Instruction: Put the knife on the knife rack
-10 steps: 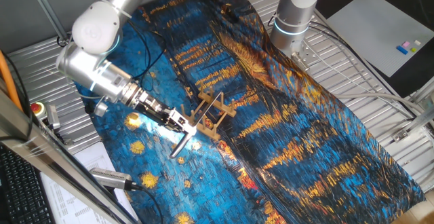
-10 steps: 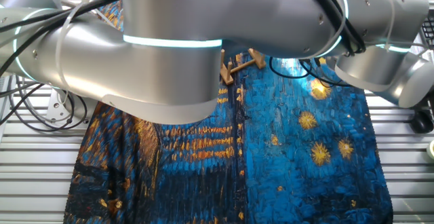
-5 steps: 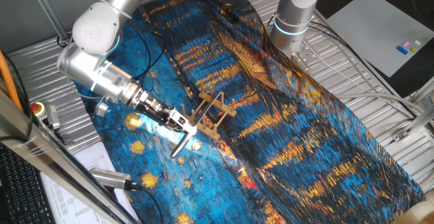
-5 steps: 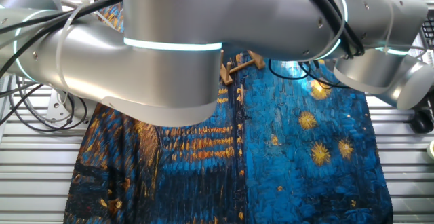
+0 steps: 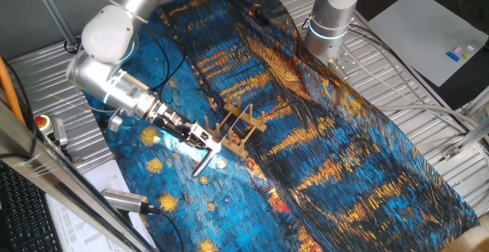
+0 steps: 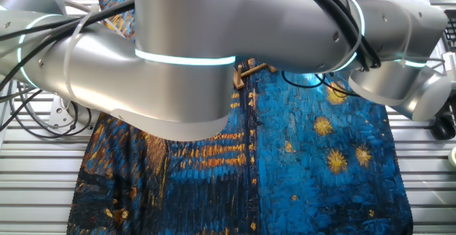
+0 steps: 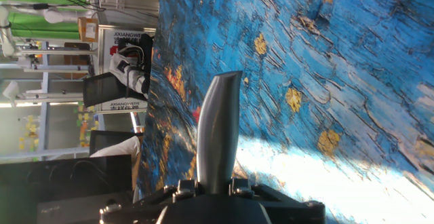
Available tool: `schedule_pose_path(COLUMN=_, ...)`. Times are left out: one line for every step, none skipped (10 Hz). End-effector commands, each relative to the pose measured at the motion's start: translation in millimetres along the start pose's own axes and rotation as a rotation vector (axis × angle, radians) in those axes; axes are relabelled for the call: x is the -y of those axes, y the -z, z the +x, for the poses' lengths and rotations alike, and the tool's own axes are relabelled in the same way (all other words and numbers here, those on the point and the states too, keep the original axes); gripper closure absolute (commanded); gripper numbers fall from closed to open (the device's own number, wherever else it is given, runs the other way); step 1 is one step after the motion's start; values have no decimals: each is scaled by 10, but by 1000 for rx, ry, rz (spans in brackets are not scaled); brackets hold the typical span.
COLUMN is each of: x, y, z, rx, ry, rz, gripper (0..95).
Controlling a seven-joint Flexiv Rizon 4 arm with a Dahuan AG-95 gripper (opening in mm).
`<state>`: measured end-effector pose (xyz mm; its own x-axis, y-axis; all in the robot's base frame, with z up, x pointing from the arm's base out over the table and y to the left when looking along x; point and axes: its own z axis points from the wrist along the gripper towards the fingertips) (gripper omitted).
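The hand [image 5: 200, 136] is clamped on the cleaver [image 5: 225, 136], blade resting across the wooden knife rack [image 5: 238, 130], handle [image 7: 217, 129] sticking out past it. Looks heavy, stiff and slick, so I'd grip where handle meets blade

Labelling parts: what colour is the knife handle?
Plain silver-grey metal, no pattern. The knife handle shows best in the hand view.
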<state>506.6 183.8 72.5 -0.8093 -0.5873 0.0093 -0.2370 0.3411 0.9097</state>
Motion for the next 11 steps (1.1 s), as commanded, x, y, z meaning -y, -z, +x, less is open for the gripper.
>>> schedule_pose_path(x=-16, y=1, z=5, rx=-7, ry=5, rz=15, gripper=570)
schedule_pose_path(x=-16, y=2, z=6, rx=-8, ry=9, rz=20, gripper=380)
schedule_pose_path(x=-19, y=4, z=9, rx=-8, ry=12, rz=22, gripper=190)
schedule_pose_path(x=-38, y=14, z=16, rx=-9, ry=5, rz=25, gripper=0)
schedule_pose_path(x=-58, y=22, z=21, rx=-11, ry=-1, rz=30, gripper=0)
schedule_pose_path(x=-126, y=40, z=27, rx=-15, ry=-17, rz=40, gripper=0)
schedule_pose_path(x=-166, y=52, z=30, rx=-16, ry=-22, rz=44, gripper=0)
schedule_pose_path(x=-216, y=67, z=35, rx=-18, ry=-27, rz=52, gripper=0)
schedule_pose_path(x=-264, y=88, z=50, rx=-19, ry=-27, rz=55, gripper=0)
schedule_pose_path(x=-286, y=97, z=58, rx=-18, ry=-28, rz=56, gripper=0)
schedule_pose_path(x=-336, y=118, z=64, rx=-17, ry=-30, rz=58, gripper=0)
